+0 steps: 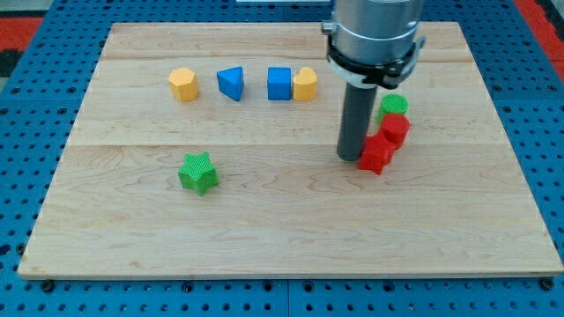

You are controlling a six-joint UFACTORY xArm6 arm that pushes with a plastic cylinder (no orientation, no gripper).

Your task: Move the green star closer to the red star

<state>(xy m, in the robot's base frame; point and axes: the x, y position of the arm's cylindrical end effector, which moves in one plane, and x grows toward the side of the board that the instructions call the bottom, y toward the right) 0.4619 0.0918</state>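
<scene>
The green star (197,172) lies on the wooden board at the lower left of centre. The red star (376,153) lies right of centre. My tip (351,158) stands just left of the red star, touching or nearly touching it, and far to the right of the green star. A second red block (395,129) sits directly above and right of the red star, and a green block (394,106) sits above that, partly hidden by the second red block.
Along the upper part of the board lie a yellow block (183,84), a blue triangular block (231,83), a blue cube (279,84) and a yellow block (305,84) touching the cube. The board (291,238) rests on a blue pegboard.
</scene>
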